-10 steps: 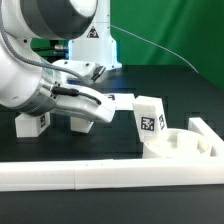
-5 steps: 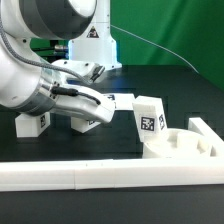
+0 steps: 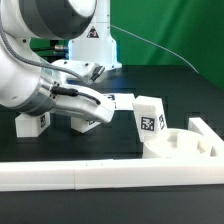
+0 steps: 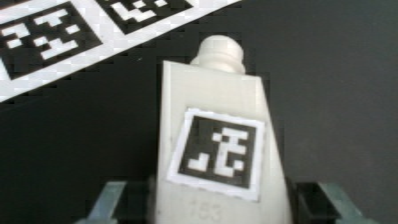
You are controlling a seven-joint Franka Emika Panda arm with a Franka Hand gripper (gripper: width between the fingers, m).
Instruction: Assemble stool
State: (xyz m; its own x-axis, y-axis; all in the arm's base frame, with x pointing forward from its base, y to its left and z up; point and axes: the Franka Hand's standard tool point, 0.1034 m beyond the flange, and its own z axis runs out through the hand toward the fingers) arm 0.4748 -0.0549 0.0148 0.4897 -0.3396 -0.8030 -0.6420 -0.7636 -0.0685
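My gripper point(image 3: 124, 104) is shut on a white stool leg point(image 3: 148, 120), lying on the table with its tag facing the camera. In the wrist view the leg point(image 4: 214, 120) runs out between the two fingers point(image 4: 116, 200), its rounded peg at the far end; the gripper point(image 4: 222, 206) holds its near end. The round white seat point(image 3: 180, 144) lies to the exterior view's right of the leg, in the corner of the border rail. One more leg lies on the black table under the arm, and another is by the seat.
The long white border rail point(image 3: 100, 175) runs along the front and turns up at the exterior view's right point(image 3: 203, 130). The marker board point(image 4: 71, 35) lies beyond the leg's peg in the wrist view. A white cable hangs at the back.
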